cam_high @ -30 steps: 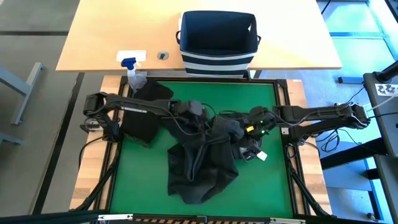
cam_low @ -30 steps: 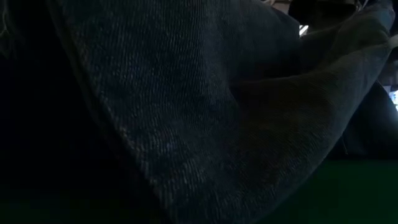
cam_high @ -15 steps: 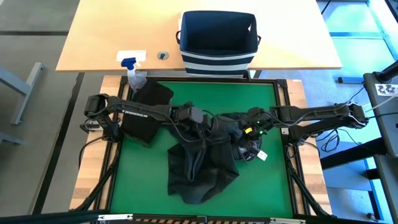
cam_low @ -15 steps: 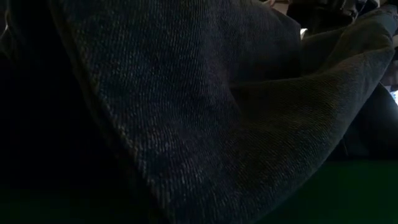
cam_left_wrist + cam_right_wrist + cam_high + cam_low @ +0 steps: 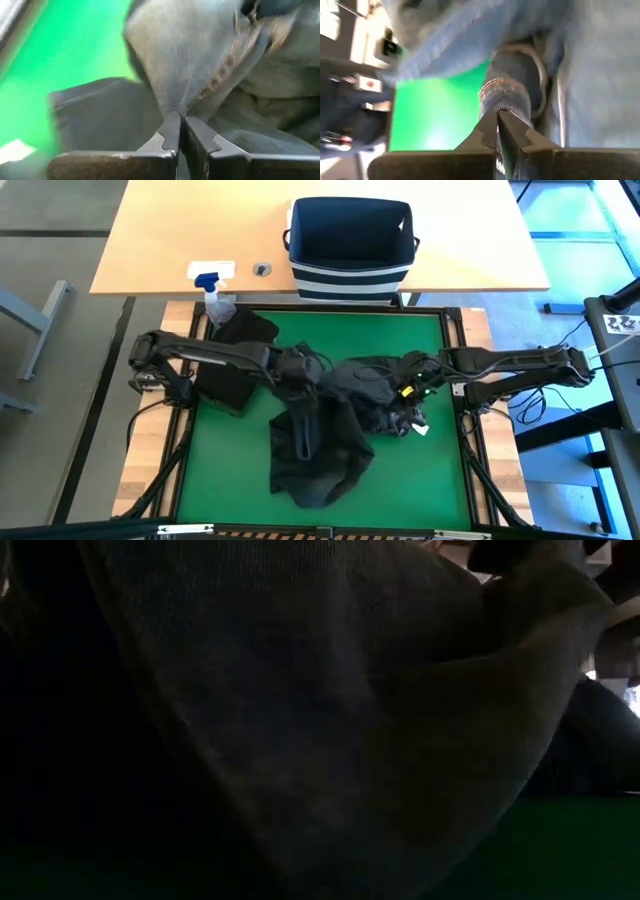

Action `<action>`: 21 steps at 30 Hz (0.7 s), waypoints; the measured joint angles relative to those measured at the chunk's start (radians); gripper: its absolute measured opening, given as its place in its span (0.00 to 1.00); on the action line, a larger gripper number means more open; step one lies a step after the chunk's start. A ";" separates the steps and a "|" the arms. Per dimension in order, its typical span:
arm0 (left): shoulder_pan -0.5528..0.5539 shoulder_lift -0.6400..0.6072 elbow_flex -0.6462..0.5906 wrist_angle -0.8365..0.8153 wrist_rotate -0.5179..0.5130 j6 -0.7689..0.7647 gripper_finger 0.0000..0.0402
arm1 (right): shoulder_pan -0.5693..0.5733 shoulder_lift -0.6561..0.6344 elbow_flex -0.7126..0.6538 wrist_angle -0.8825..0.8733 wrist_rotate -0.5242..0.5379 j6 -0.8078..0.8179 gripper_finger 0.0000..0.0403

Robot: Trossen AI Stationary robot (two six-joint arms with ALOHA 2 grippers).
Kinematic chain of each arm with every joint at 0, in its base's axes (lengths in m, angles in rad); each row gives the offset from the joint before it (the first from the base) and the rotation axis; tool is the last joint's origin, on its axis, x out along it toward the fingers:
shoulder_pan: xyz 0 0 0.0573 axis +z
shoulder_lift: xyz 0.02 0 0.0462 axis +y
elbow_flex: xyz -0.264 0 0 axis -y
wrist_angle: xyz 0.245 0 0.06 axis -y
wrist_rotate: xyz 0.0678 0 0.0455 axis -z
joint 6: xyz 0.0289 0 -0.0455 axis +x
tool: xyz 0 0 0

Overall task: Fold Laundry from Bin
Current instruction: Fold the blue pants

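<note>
A dark garment (image 5: 325, 435) lies crumpled at the centre of the green mat (image 5: 420, 335), with the bin (image 5: 350, 245) standing empty on the bench (image 5: 150, 240) at upper centre. The left tool (image 5: 300, 375) and the right tool (image 5: 405, 385) each pinch a fold of it, fingers pressed together. The thin pinches could slip if the arms pull apart. Both arms reach inward from the frame's sides, low and nearly level.

Left end effector (image 5: 180, 131) has clamped the dark garment (image 5: 325, 435).
</note>
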 joint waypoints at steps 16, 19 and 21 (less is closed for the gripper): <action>-0.138 -0.077 0.166 -0.629 0.135 -0.590 0.01 | 0.000 -0.049 -0.168 -0.107 0.242 -0.049 0.01; -0.156 -0.077 0.066 -0.568 0.303 -0.599 0.01 | -0.001 -0.047 -0.257 -0.107 0.155 0.064 0.01; -0.168 -0.076 0.009 -0.536 0.386 -0.599 0.03 | 0.000 -0.048 -0.308 -0.098 0.092 0.134 0.01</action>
